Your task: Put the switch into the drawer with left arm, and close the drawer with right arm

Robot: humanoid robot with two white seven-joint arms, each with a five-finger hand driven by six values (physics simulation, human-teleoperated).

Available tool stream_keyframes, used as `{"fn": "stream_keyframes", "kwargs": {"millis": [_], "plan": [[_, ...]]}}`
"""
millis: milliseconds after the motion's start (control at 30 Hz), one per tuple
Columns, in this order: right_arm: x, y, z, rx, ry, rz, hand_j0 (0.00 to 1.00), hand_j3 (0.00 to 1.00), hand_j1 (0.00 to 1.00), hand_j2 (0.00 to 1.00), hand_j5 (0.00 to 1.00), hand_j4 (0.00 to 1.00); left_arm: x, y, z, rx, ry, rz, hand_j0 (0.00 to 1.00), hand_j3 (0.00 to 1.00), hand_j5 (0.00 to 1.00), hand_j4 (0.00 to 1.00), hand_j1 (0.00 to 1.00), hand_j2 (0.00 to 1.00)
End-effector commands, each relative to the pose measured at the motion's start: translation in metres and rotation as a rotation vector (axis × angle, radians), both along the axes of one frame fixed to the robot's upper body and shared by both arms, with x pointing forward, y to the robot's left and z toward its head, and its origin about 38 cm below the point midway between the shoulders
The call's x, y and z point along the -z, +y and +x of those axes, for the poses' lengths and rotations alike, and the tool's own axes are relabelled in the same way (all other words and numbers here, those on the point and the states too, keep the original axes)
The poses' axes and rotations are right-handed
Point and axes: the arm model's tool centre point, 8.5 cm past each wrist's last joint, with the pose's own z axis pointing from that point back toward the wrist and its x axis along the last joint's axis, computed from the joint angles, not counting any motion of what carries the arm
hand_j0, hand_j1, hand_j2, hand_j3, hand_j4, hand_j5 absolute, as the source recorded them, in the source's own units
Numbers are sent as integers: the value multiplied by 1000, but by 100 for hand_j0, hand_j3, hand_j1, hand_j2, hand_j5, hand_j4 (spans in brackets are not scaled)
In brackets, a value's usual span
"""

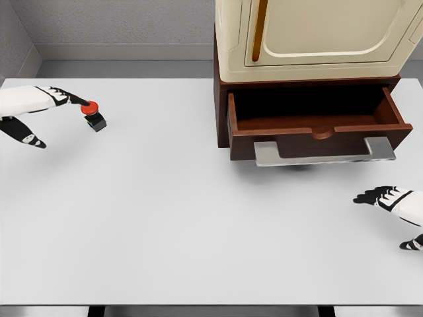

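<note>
Nearest me, at four o'clock, my right robot hand (390, 198) hovers with fingers loosely spread above the surface (198, 218). At ten o'clock my left robot hand (49, 99) fingertips touch the switch (92, 113), not yet gripping; a nudge could push it away from the open drawer (317, 122). No readable writing.

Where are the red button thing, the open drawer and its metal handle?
switch (91, 107): head view, on its red cap.
drawer (310, 111): head view, on its bare inner floor.
handle (324, 152): head view, on the silver bar's middle.
</note>
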Motion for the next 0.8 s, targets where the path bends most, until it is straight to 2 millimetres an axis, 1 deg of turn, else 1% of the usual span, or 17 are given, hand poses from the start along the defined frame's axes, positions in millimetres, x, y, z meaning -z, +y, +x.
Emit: {"fn": "stream_keyframes", "kwargs": {"millis": [0, 100, 133, 167, 233, 267, 300, 367, 433, 467, 500, 533, 567, 600, 667, 733, 767], "plan": [[-1, 0, 1, 1, -1, 6, 100, 100, 100, 100, 100, 100, 0, 2, 0, -7, 1, -5, 100, 100, 100, 100, 100, 100], [-7, 1, 6, -1, -24, 4, 100, 100, 100, 100, 100, 100, -3, 1, 1, -6, -6, 1, 100, 100, 100, 100, 100, 100], [-10, 0, 7, -5, -23, -6, 100, 100, 100, 100, 100, 100, -5, -3, 5, 3, -19, 31, 100, 100, 100, 100, 100, 100], [-15, -3, 9, -17, -21, -35, 98, 98, 98, 98, 98, 98, -5, -27, 21, 40, -48, 58, 100, 100, 100, 100, 100, 100], [-19, -7, 9, -18, -14, -58, 76, 76, 76, 76, 76, 76, 9, -51, 42, 47, -40, 30, 100, 100, 100, 100, 100, 100], [-21, -8, 9, -16, -17, -62, 69, 69, 69, 69, 69, 69, 17, -56, 48, 37, -22, 7, 100, 100, 100, 100, 100, 100], [-21, -9, 9, -16, -12, -66, 65, 65, 65, 65, 65, 65, 23, -59, 57, 16, -7, -15, 100, 100, 100, 100, 100, 100], [-37, -17, 13, -3, -47, -90, 55, 55, 55, 55, 55, 55, 38, -73, 76, -16, 25, -31, 100, 100, 100, 100, 100, 100], [-49, -22, 14, 15, -78, -69, 55, 55, 55, 55, 55, 55, 36, -77, 86, -30, 20, 2, 100, 100, 100, 100, 100, 100], [-50, -22, 14, 18, -83, -64, 55, 55, 55, 55, 55, 55, 36, -73, 87, -37, 17, 29, 100, 100, 100, 100, 100, 100], [-50, -22, 14, 19, -83, -62, 55, 55, 55, 55, 55, 55, 41, -72, 89, -35, 13, 130, 100, 100, 100, 100, 100, 100], [-50, -22, 14, 19, -83, -62, 56, 56, 56, 56, 56, 56, 50, -86, 90, 0, 13, 202, 100, 100, 100, 100, 100, 100], [-50, -23, 14, 20, -84, -61, 56, 56, 56, 56, 56, 56, 56, -94, 89, 23, 20, 218, 100, 100, 100, 100, 100, 100], [-50, -22, 14, 18, -83, -59, 56, 56, 56, 56, 56, 56, 57, -95, 87, 33, 21, 231, 100, 100, 100, 100, 100, 100], [-49, -19, 13, 11, -74, -34, 57, 57, 57, 57, 57, 57, 55, -85, 86, 20, 20, 258, 100, 100, 100, 100, 100, 100], [-49, -17, 13, 7, -69, -12, 57, 57, 57, 57, 57, 57, 51, -83, 87, 16, 10, 275, 100, 100, 100, 100, 100, 100], [-41, -13, 13, -8, -42, -9, 57, 57, 57, 57, 57, 57, 46, -79, 89, 7, 0, 277, 100, 100, 100, 100, 100, 100]]}}
